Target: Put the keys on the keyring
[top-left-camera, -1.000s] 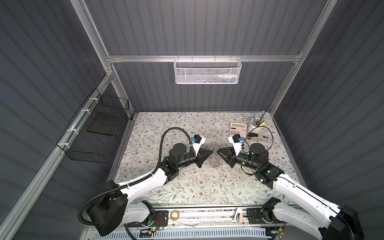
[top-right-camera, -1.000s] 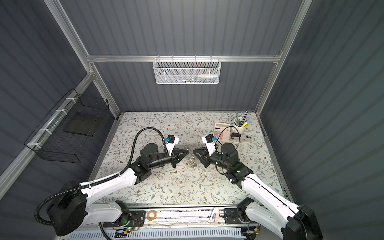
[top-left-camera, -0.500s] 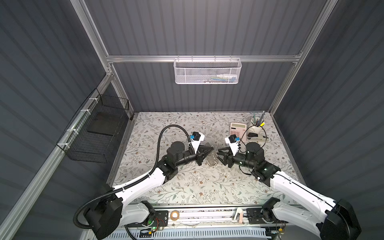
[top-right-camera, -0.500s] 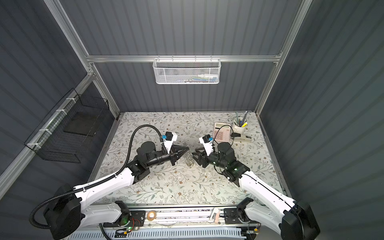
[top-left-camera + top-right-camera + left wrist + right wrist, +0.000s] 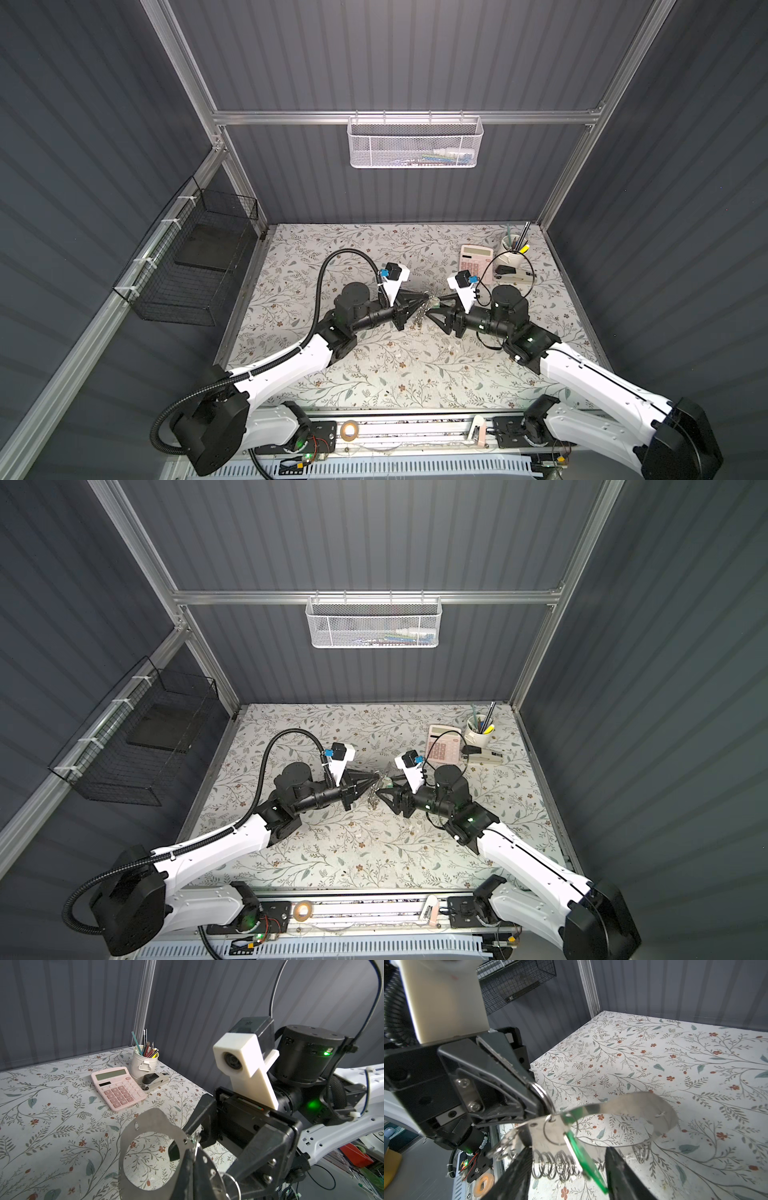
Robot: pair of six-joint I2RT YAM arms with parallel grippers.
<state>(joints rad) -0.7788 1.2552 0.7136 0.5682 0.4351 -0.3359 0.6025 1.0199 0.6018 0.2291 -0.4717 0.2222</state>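
Right wrist view: key [image 5: 579, 1155] slants between right gripper's [image 5: 568, 1150] released jaws, head against keyring [image 5: 654, 1101].
Top view: left gripper [image 5: 425, 296], clenched on keyring, at 9 o'clock from key.

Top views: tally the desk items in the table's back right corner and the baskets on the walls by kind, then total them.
Calculator: 1
Pencil pot: 1
Stapler: 1
Baskets: 2 (white mesh basket, black wire basket)
Total: 5
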